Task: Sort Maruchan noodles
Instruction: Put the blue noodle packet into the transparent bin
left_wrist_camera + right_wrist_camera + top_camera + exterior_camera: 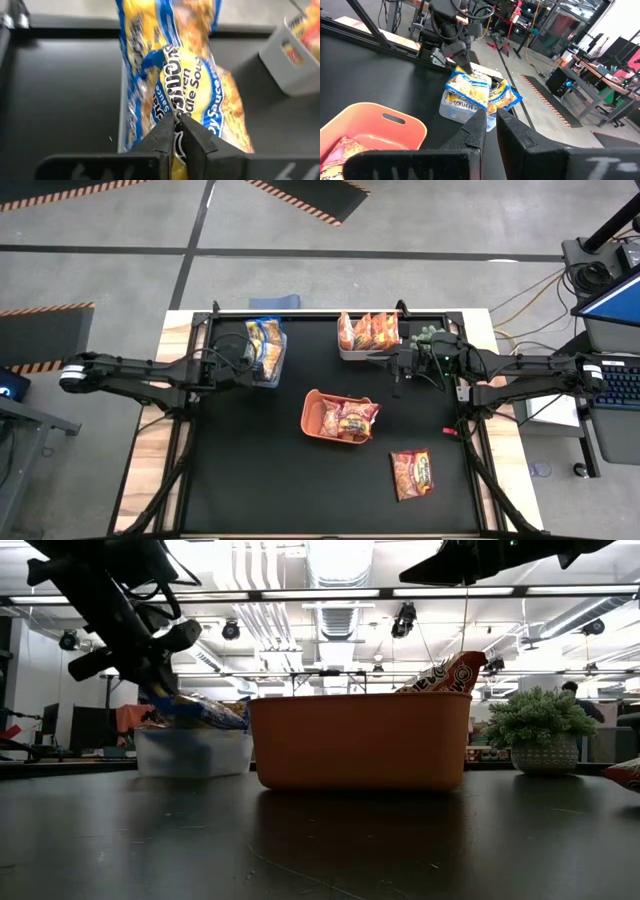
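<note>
My left gripper [177, 120] is over the clear bin [266, 352] at the table's far left and is shut on a blue-and-yellow noodle packet [185, 85]. More blue-and-yellow packets fill that bin [190, 752]. My right gripper [491, 116] hovers by the white bin [366, 336] of orange packets, with a narrow gap between its fingers and nothing in it. The orange bin [333, 416] at the table's middle holds red packets [350, 420]. One red packet [412, 473] lies flat on the table near the right front. My left gripper pinches the blue-and-yellow packet between its two fingers at the packet's edge [176, 109]. The fingers come slanting down from the table's left. The packet stretches away from the fingertips over the clear bin, and its far part seems to lie on the packets there.
A small green potted plant [426, 335] stands right of the white bin, close to my right wrist. Bare black table spreads across the near left and the middle front. In the low view the orange bin [360, 740] blocks the centre, with the plant [540, 730] to its right.
</note>
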Controlling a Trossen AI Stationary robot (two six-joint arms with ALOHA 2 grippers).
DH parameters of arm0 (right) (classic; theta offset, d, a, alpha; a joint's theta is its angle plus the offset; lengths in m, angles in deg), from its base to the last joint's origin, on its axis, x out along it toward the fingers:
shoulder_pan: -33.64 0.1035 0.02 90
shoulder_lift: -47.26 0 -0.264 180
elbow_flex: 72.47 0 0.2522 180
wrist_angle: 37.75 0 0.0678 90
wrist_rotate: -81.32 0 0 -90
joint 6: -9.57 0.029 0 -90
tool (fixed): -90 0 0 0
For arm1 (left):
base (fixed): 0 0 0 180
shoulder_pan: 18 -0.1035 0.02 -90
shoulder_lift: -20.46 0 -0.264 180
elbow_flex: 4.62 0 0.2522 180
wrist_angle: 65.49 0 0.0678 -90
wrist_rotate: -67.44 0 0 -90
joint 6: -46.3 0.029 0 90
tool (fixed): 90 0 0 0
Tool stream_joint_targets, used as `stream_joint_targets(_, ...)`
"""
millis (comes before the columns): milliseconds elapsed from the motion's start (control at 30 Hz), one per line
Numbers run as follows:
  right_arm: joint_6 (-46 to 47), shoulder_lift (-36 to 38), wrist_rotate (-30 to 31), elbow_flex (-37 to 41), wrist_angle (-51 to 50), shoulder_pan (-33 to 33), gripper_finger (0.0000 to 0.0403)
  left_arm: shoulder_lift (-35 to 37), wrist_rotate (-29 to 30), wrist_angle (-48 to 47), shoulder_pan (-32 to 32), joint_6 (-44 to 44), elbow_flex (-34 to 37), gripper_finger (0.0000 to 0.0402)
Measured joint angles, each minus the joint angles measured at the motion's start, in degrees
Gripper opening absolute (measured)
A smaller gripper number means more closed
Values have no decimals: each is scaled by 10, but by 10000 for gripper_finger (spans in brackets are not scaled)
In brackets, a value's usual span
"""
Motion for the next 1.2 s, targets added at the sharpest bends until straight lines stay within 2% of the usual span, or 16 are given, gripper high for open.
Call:
stream_joint_targets(200,0,0,0,0,0,0,34,4,76,1,-1,-18,0,2)
stream_joint_targets(533,-1,0,0,0,0,0,34,-25,126,1,-1,-58,2,0)
stream_joint_targets(633,-2,0,0,0,0,0,34,-26,137,7,0,-26,-21,0)
stream_joint_targets(733,-3,0,0,0,0,0,34,-30,136,28,0,63,-49,0)
stream_joint_targets(967,-6,0,0,0,0,0,34,-93,153,192,1,229,-62,0)
stream_joint_targets(1033,-6,0,0,0,0,0,34,-127,184,208,1,239,-61,0)
stream_joint_targets(1200,-6,0,0,0,1,0,34,-219,234,209,-7,184,-61,0)
